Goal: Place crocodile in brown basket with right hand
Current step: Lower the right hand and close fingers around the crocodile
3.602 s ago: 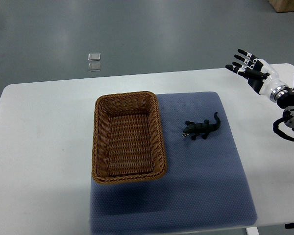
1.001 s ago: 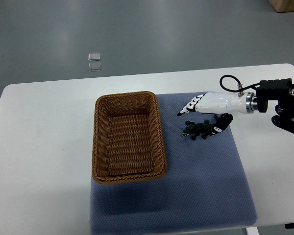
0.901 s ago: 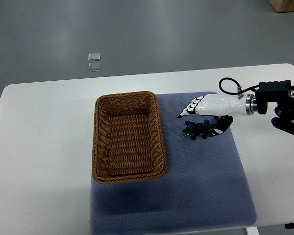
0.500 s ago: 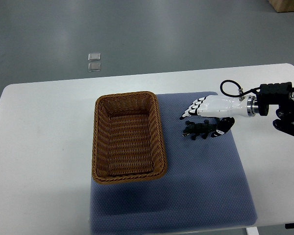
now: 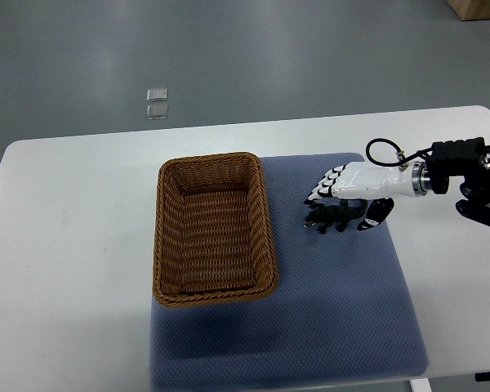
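Found right hand point(image 5: 355, 183) spread, gripping nothing, over crocodile point(image 5: 333, 216) right of brown basket point(image 5: 269, 224) rim, bare mat point(image 5: 291, 237) between.

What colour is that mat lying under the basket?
The mat is greyish blue with a fine dotted weave, seen best in the top view.

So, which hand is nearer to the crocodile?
Right. The right hand is directly over the crocodile; the left hand is not in view.
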### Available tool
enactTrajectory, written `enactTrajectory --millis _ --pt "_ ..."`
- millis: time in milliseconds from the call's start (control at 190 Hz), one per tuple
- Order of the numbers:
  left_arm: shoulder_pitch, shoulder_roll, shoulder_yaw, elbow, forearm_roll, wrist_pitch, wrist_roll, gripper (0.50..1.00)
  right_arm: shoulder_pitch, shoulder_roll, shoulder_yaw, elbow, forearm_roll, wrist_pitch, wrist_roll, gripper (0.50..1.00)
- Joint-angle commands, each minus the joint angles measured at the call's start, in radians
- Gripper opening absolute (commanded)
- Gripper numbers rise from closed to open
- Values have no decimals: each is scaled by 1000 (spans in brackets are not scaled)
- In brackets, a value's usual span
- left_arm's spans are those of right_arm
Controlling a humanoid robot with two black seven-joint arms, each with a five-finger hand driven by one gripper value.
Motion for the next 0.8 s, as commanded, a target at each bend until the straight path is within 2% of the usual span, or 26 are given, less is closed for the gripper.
enactTrajectory --millis 0,421,795 --pt "0 0 1 0 0 0 -1 1000 -3 3 0 -1 0 0 0 924" --pt "-8 0 1 -2 0 0 1 1000 0 31 -37 -1 0 -18 0 921" --pt "-9 0 -1 11 0 0 1 1000 6 49 -43 -42 -15 -20 0 887"
